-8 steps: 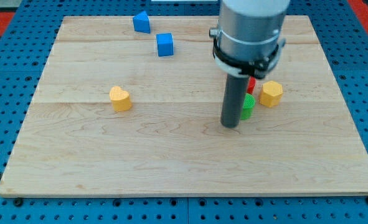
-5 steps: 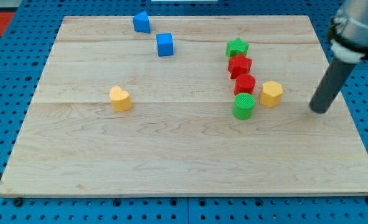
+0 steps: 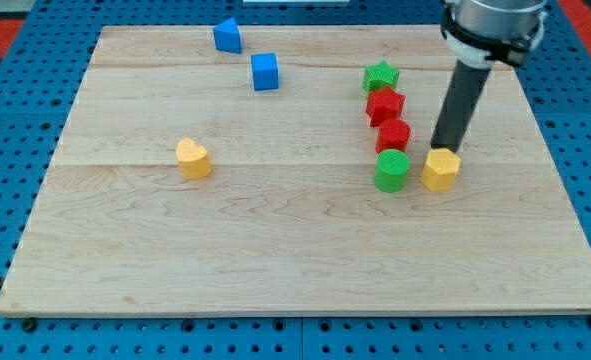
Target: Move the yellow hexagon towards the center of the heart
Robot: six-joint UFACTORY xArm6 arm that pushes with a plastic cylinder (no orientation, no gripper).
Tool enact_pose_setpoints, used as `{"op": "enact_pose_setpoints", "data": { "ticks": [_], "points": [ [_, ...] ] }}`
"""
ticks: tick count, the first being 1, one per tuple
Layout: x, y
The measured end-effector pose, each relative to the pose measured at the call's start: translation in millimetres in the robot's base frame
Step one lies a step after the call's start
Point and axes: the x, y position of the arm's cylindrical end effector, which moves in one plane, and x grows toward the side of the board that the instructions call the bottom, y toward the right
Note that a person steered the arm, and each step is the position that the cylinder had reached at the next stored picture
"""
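The yellow hexagon point(image 3: 440, 170) lies right of centre on the wooden board point(image 3: 275, 260), just right of the green cylinder point(image 3: 392, 171). My tip point(image 3: 443, 149) touches the hexagon's top edge, on the side toward the view's top. The yellow heart point(image 3: 192, 158) lies far off to the view's left, at about the same height as the hexagon.
A column of blocks stands left of the rod: a green star point(image 3: 380, 76), a red star point(image 3: 384, 104) and a red block point(image 3: 393, 135), above the green cylinder. Two blue blocks point(image 3: 227, 36) point(image 3: 265, 71) lie at the top left.
My tip swung from the board's middle out to the right edge, then back left to the hexagon's top side. The hexagon has shifted slightly down the view.
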Motion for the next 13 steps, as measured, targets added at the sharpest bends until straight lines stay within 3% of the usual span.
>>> {"op": "enact_pose_setpoints", "data": {
  "ticks": [2,4,5,6,7,8,9,11,13],
  "points": [
    [62.9,6.4],
    [85.1,-94.3],
    [130.1,-70.6],
    [147.5,-86.3],
    [151.6,-138.2],
    [125.2,-199.6],
    [95.5,-201.1],
    [79.8,-144.1],
    [28.2,-205.7]
  ]
}}
